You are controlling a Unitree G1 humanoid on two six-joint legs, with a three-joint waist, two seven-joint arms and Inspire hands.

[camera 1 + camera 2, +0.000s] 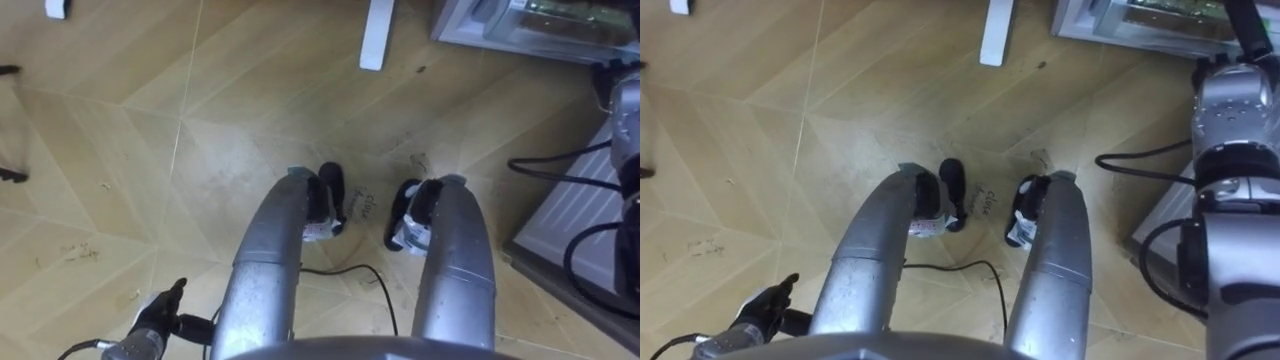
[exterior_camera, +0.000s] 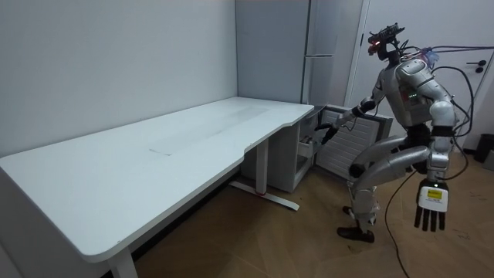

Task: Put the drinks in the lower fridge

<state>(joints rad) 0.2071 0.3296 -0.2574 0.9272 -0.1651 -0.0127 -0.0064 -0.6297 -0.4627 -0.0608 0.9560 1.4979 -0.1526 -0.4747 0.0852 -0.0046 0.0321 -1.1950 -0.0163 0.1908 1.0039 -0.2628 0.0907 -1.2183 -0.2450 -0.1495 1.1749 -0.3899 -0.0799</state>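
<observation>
A large white desk [image 2: 154,170] fills the left and middle of the room view, running from the lower left corner back toward the far wall. Wooden herringbone floor [image 1: 150,130] covers the ground, and in the eye views it takes up most of the frame.

A tall grey fridge [image 2: 324,54] stands against the back wall at upper centre of the room view, just past the far end of the desk. Its lower fridge compartment [image 2: 307,145] is open. The white ribbed fridge door [image 2: 351,147] is swung out toward the room view's right. In the left eye view the same compartment sits in the upper right corner and the door runs down the right edge. What lies inside the compartment is too blurred to make out, so I cannot tell where the drinks are.

The robot stands at the right of the room view, knees bent, facing the open compartment. Its right hand [image 2: 330,130] is stretched out in front of the open door, level with the compartment. Its fingers are open. Its left hand [image 2: 431,207] hangs low at its side in the lower right of the room view, fingers straight and pointing down, holding nothing. In the left eye view that hand shows dark at the lower left.

A white desk foot [image 1: 378,35] lies on the floor at top centre of the left eye view.
</observation>
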